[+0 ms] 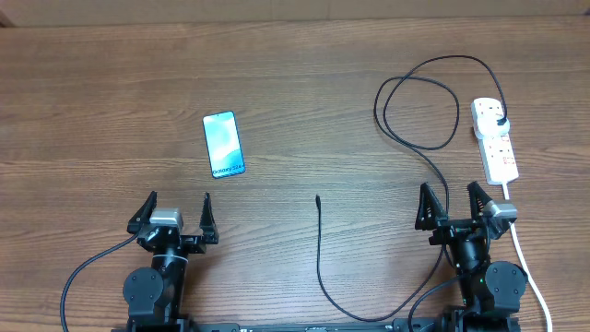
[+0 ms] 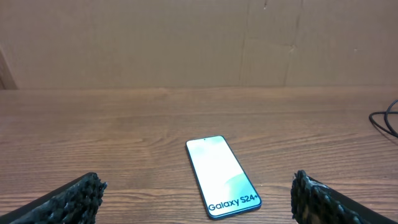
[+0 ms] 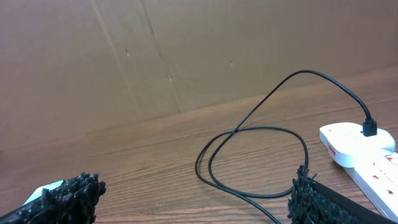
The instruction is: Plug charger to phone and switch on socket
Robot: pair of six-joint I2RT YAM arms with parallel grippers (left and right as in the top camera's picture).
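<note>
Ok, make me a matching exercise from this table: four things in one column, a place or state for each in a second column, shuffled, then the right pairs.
Things
1. phone
2. connector tip
3. plug
4. left gripper

Place or state
A. sits in the socket
B. lies loose on the table, joined to nothing
C. open, holding nothing
D. flat, screen up, lit light blue

Pairs: 1-D, 2-B, 3-A, 4-C
</note>
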